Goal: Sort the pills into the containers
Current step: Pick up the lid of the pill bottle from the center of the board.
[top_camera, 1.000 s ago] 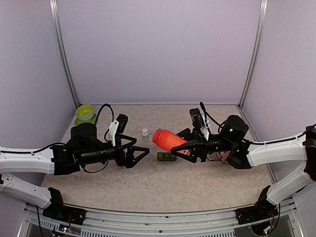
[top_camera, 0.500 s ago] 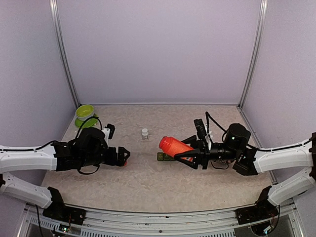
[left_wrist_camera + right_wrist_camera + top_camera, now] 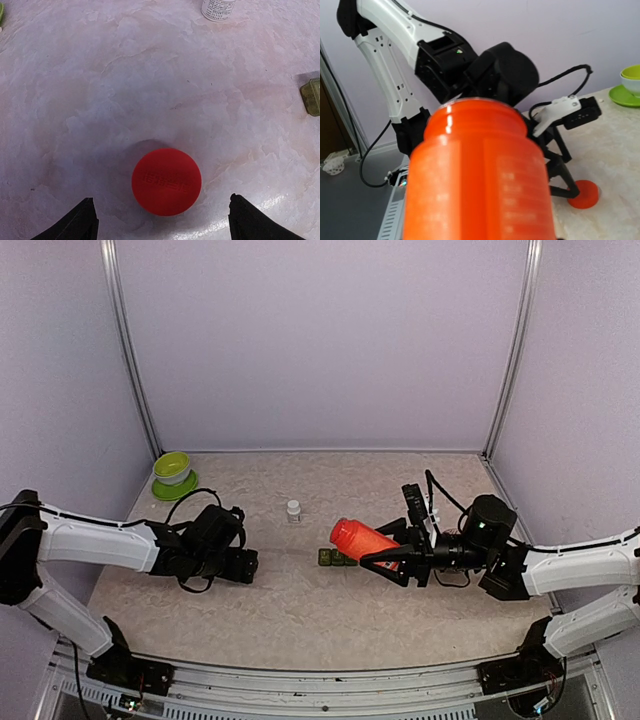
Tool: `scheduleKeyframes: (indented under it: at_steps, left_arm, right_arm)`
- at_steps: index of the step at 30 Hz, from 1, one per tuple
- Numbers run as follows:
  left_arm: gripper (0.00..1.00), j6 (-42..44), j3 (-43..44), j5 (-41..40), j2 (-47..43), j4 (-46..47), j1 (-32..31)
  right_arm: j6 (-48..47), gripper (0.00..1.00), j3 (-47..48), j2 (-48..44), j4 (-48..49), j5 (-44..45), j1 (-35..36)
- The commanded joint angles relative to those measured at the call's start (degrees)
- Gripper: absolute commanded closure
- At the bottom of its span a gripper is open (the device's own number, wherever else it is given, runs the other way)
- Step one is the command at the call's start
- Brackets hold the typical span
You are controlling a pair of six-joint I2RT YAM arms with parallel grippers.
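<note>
Bottle, boxes and both arms show in the top view. My right hand (image 3: 373, 546) is pinching the orange bottle (image 3: 358, 537). It is tilted almost flat, with its far end just above the containers (image 3: 337, 558), the row of three dark green boxes in the middle of the table (image 3: 300, 620). My left hand (image 3: 246, 566) is low on the table, well apart from the boxes; from here I cannot tell its opening. A small white bottle (image 3: 293, 509) stands behind, and a lime-green bowl (image 3: 172, 467) sits at the far left.

From the left wrist, the fingers (image 3: 80, 225) are spread. The red cap (image 3: 166, 181) lies flat on the table between them and touches neither. One green box shows at the right edge.

From the right wrist, the orange bottle fills the picture, and the red cap lies on the table beyond it.

I judge that the uncapping is done and the cap is put down. Pouring and sorting are all left. I see no pill anywhere, and the inside of the boxes is too small to read.
</note>
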Motion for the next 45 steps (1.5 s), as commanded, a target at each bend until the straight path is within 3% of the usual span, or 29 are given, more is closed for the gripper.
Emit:
scheduleKeyframes:
  at_steps: [1, 15, 38, 42, 45]
  left_arm:
    - [0.13, 2.59, 2.84, 2.32, 3.59, 3.3, 1.12]
    - [0.21, 3.89, 4.87, 5.28, 10.17, 5.69, 3.74]
    - [0.56, 4.1, 4.4, 8.0, 11.51, 6.63, 4.07]
    - [0.56, 4.2, 4.03, 7.92, 11.14, 6.15, 3.98]
    - [0.45, 4.46, 4.16, 7.51, 10.84, 5.2, 3.9]
  right_arm:
    - [0.88, 0.71, -0.28, -1.23, 0.37, 0.86, 0.74]
    - [0.13, 0.71, 0.07, -2.65, -1.84, 1.32, 1.24]
    - [-0.29, 0.71, 0.76, -2.35, -2.51, 0.82, 1.46]
    - [-0.27, 0.71, 0.75, -2.41, -2.55, 0.83, 1.45]
    - [-0.26, 0.71, 0.67, -2.37, -2.46, 0.87, 1.49]
